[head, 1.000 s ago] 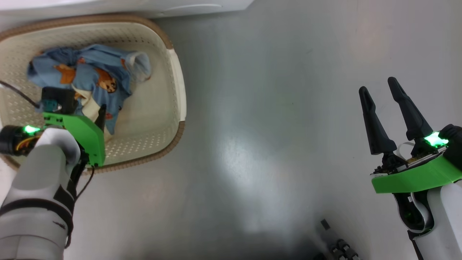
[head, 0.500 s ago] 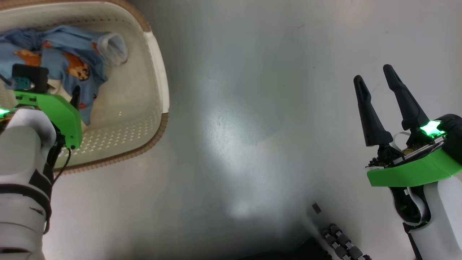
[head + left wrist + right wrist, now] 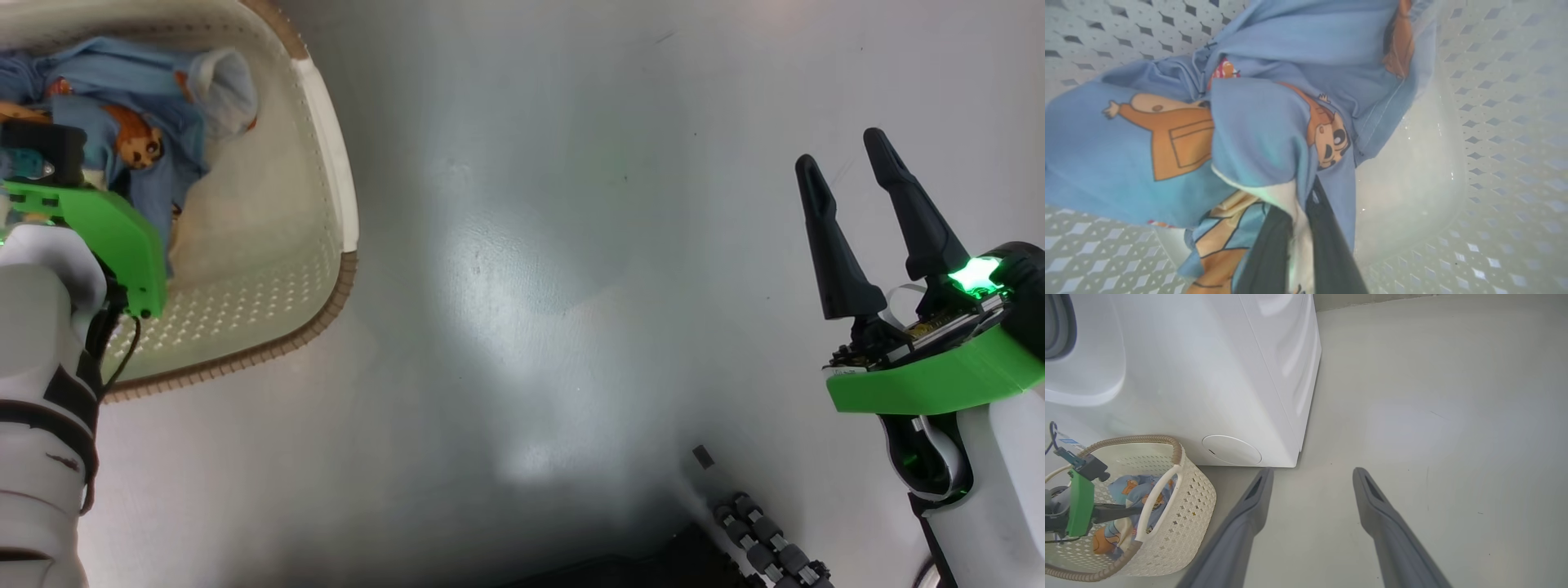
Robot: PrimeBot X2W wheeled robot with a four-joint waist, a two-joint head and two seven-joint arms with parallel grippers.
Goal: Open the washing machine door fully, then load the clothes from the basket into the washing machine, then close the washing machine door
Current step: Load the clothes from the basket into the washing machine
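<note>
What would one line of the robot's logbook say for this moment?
step: loading | left pincer: shut on clothes in basket | right pincer: open, above floor

Laundry area: white washing machine (image 3: 1229, 375), perforated basket (image 3: 1192, 510), smooth grey floor (image 3: 1433, 416).

basket (image 3: 336, 204) cut by left edge, left hand (image 3: 1298, 204) half buried in clothes (image 3: 1257, 134)
</note>
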